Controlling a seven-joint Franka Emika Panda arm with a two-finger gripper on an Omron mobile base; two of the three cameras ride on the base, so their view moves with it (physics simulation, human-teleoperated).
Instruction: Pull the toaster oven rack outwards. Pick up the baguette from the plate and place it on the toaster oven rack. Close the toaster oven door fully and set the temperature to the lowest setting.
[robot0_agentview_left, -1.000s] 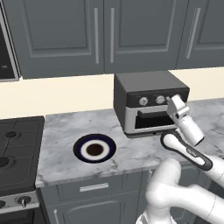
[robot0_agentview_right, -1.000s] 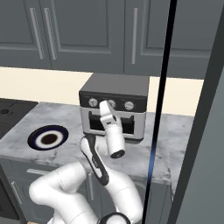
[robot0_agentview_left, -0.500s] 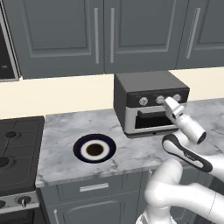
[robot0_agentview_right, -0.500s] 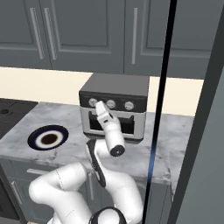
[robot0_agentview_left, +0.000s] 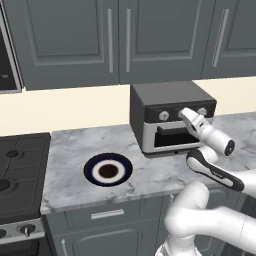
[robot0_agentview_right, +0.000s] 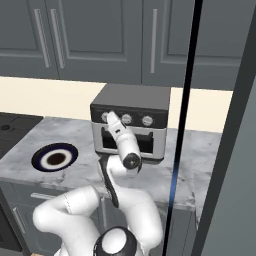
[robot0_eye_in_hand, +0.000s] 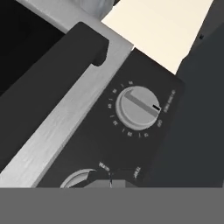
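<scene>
The toaster oven (robot0_agentview_left: 170, 95) (robot0_agentview_right: 132, 97) stands at the back of the counter, and the toaster oven door (robot0_agentview_left: 172, 137) (robot0_agentview_right: 147, 142) is up and shut. The rack and the baguette are hidden. The plate (robot0_agentview_left: 90, 170) (robot0_agentview_right: 37, 159) lies bare to the oven's left. My gripper (robot0_agentview_left: 183, 112) (robot0_agentview_right: 110, 115) (robot0_eye_in_hand: 109, 178) is shut, with its tips at the black control strip (robot0_eye_in_hand: 173, 98). In the hand view one silver knob (robot0_eye_in_hand: 136, 108) is in full sight. A second knob (robot0_eye_in_hand: 76, 180) sits right by the fingertips, and I cannot tell whether they touch it. The dark handle bar (robot0_eye_in_hand: 57, 74) runs beside the strip.
The marble counter (robot0_agentview_left: 70, 145) carries the plate and the oven. A black stove (robot0_agentview_left: 20, 170) adjoins it on the left. Grey wall cabinets (robot0_agentview_left: 120, 40) hang above. A tall dark panel (robot0_agentview_right: 235, 150) rises close on the right.
The hand has risen and swung left toward the oven, from in front of the door's right end up to the control strip. The gripper has stayed shut.
</scene>
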